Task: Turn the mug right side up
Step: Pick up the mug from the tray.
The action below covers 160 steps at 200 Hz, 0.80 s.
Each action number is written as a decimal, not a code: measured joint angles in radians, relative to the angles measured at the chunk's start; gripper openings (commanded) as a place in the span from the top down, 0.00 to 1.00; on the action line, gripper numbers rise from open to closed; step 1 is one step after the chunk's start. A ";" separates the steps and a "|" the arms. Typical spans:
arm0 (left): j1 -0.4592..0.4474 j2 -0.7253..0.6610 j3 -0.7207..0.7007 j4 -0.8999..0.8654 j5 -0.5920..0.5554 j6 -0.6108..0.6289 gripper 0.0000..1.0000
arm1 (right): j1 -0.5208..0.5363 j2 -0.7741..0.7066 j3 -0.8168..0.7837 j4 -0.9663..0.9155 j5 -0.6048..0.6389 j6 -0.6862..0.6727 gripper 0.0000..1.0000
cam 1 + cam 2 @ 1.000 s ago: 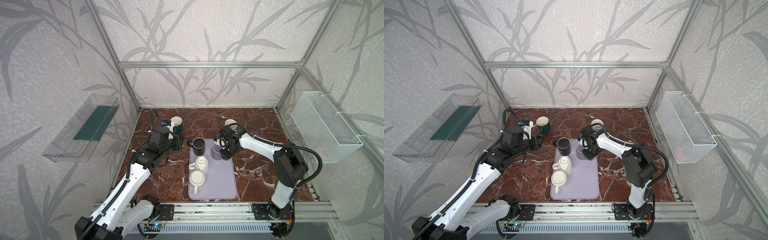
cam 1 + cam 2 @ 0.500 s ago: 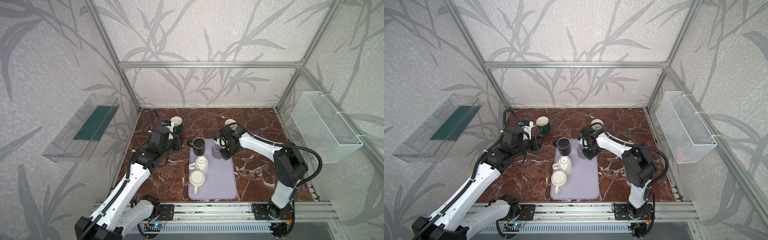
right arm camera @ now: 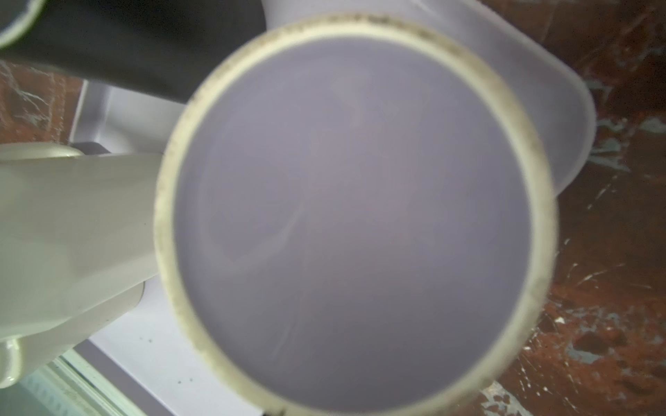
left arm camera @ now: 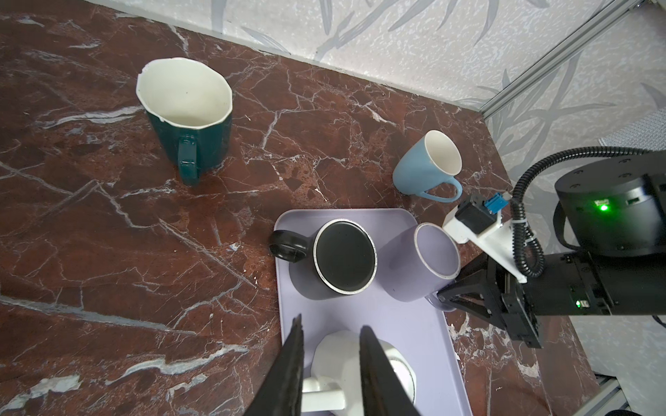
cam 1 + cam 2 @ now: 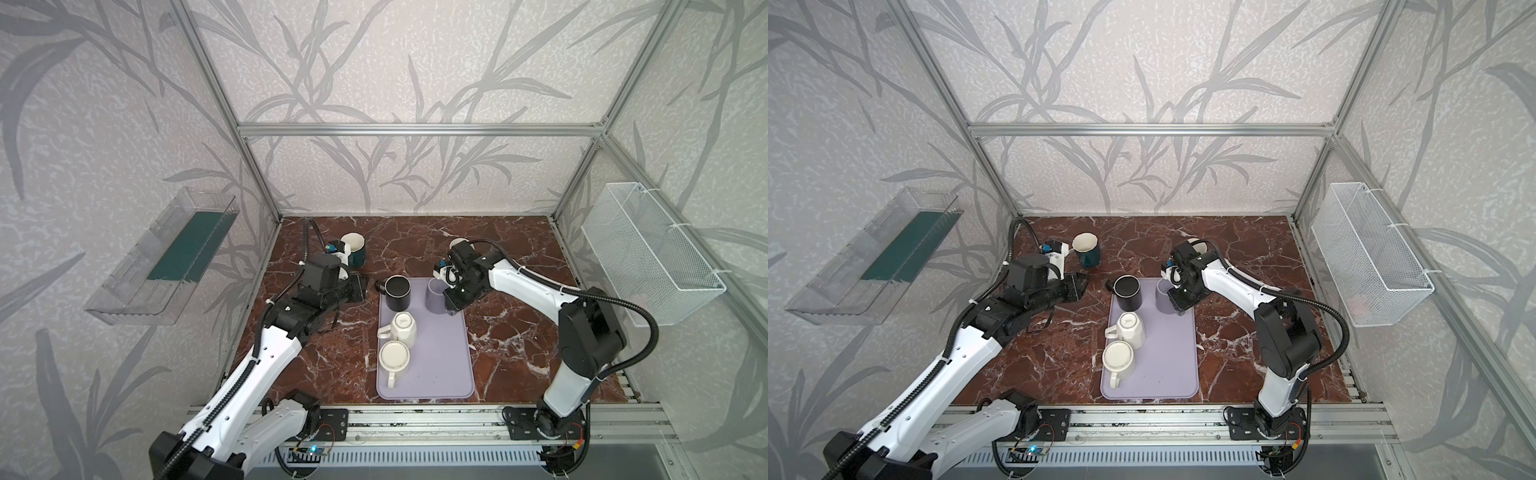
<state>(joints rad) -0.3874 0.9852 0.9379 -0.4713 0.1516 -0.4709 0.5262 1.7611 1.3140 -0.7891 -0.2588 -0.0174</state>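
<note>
The red-brown marble desk (image 5: 519, 340) carries a lavender tray (image 5: 440, 365) lying lengthwise in the middle, seen in both top views. On the walls to either side hang a clear bin (image 5: 162, 257) and a white wire basket (image 5: 648, 253). Four mugs stand on the tray. At its far end a black mug (image 5: 397, 293) and the lavender mug (image 5: 435, 295) sit side by side, both base up. Nearer the front are a white faceted mug (image 5: 403, 328) and a cream mug (image 5: 394, 357), both also with their bottoms showing. Off the tray, a teal mug (image 5: 355, 251) stands mouth up at the back of the desk. A pale blue mug (image 4: 425, 162) stands mouth up behind the far right corner of the tray. The right end effector (image 4: 448, 299) reaches in from the right, its black fingers closed on the lavender mug's handle. In the right wrist view that mug's unglazed base ring (image 3: 353, 216) fills the picture. The left end effector (image 4: 331, 322) hangs above the bare desk to the left of the tray, its fingers partly apart and gripping nothing.
</note>
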 measured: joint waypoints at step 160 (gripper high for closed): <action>-0.195 0.095 0.009 0.111 0.040 -0.008 0.71 | -0.189 -0.095 -0.143 0.309 -0.486 0.280 1.00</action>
<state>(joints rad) -0.5827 1.0801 0.9466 -0.3599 0.1913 -0.4786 0.3370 1.6661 1.1713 -0.4797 -0.7444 0.2626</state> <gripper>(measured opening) 0.288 0.169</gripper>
